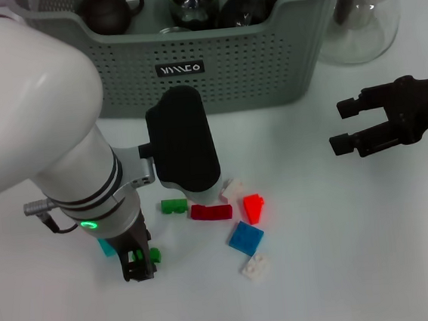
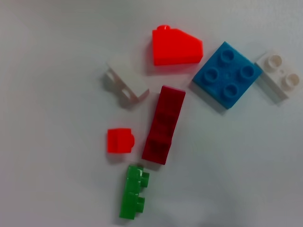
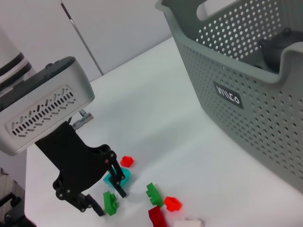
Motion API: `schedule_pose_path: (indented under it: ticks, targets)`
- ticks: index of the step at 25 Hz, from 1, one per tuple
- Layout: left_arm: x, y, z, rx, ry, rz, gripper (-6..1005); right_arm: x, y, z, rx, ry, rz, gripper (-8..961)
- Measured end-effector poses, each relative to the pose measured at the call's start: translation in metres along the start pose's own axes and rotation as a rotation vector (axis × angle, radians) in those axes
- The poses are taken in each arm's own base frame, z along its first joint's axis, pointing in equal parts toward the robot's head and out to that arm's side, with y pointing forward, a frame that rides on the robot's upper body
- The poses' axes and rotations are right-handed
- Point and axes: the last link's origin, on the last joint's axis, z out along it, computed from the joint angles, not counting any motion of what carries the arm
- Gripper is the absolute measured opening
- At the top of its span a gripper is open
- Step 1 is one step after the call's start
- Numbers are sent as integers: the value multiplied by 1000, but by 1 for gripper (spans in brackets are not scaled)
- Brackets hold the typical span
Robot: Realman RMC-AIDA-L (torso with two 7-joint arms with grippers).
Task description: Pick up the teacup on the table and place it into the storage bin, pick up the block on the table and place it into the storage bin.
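The storage bin [image 1: 213,69] stands at the far edge of the white table [image 1: 344,254], its long side and black label [image 1: 180,68] facing the robot; dark teaware [image 1: 108,10] already sits inside, and a glass pitcher [image 1: 363,17] stands just beside its right end. The loose blocks lie in a cluster on the table in front of the bin. The dark red block [image 2: 164,125] is elongated, one short end near the green block [image 2: 133,191] and the other pointing between the white block [image 2: 125,85] and the blue plate [image 2: 226,74]. The left gripper [image 1: 138,262] is low at the cluster's left edge, fingers slightly parted around a small green block [image 3: 110,202], beside a teal piece [image 3: 117,178]. The right gripper [image 1: 341,125] hovers over open table to the right, fingers apart and holding nothing.
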Motion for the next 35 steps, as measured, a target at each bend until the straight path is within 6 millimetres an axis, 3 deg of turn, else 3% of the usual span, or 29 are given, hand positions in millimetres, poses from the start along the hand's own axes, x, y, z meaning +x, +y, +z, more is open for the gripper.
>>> schedule_pose_path:
  ticks: [20, 23, 31, 35]
  targets:
    - [3, -2, -1, -6, 10, -25, 207, 0, 1, 0, -4, 0, 0, 914]
    - [5, -1, -8, 4, 30, -25, 152, 0, 1, 0, -5, 0, 1, 914]
    - [15, -10, -34, -9, 165, -183, 157, 0, 1, -1, -5, -3, 2, 914]
    - [9, -35, -68, -96, 459, -416, 159, 0, 1, -1, -5, -3, 2, 914]
